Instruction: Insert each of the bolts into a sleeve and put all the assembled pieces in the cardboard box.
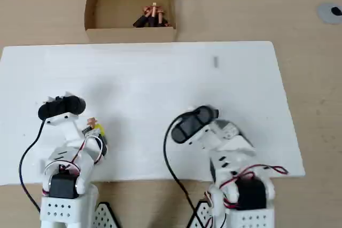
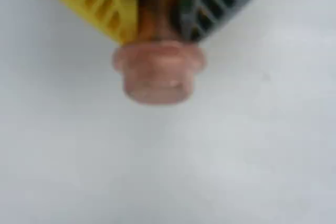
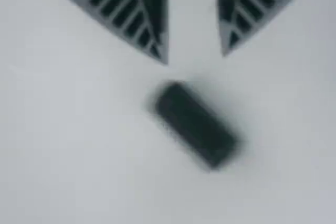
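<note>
My left gripper (image 2: 160, 32) is shut on a copper-coloured bolt (image 2: 157, 72), whose wide head sticks out past the yellow and grey fingers, just above the white mat. In the high view this bolt (image 1: 92, 122) sits at the left arm's tip, near the mat's front left. My right gripper (image 3: 191, 51) stands open just above a black sleeve (image 3: 194, 124) that lies on the mat, a little beyond the fingertips. The right arm (image 1: 195, 121) covers that sleeve in the high view. The cardboard box (image 1: 131, 34) stands at the back and holds several assembled pieces (image 1: 152, 17).
A white mat (image 1: 149, 89) covers most of the wooden table. A small grey piece (image 1: 216, 61) lies on the mat's far right part. A grey round fitting (image 1: 329, 12) sits at the table's back right corner.
</note>
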Controlling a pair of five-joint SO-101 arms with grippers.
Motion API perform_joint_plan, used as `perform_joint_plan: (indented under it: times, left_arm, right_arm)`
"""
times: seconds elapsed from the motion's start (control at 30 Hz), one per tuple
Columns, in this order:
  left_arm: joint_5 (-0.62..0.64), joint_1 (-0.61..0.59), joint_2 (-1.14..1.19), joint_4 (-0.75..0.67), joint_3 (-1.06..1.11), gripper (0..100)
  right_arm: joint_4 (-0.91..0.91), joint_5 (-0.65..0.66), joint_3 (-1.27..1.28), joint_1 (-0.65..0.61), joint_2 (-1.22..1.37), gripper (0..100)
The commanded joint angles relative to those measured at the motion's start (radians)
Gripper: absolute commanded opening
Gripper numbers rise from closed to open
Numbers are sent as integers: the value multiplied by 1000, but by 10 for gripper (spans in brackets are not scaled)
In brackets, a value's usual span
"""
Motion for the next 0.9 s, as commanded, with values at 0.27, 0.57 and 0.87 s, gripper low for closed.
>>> perform_joint_plan:
  times: [0.27, 0.57, 0.87]
  left_arm:
    - [0, -14, -5, -18, 0, 6]
    - [0, -14, -5, -18, 0, 6]
    - [0, -14, -5, -18, 0, 6]
  right_arm:
    - [144, 80, -625, 96, 866, 76]
    - [381, 414, -949, -54, 1224, 137]
    - [450, 578, -969, -159, 1469, 181]
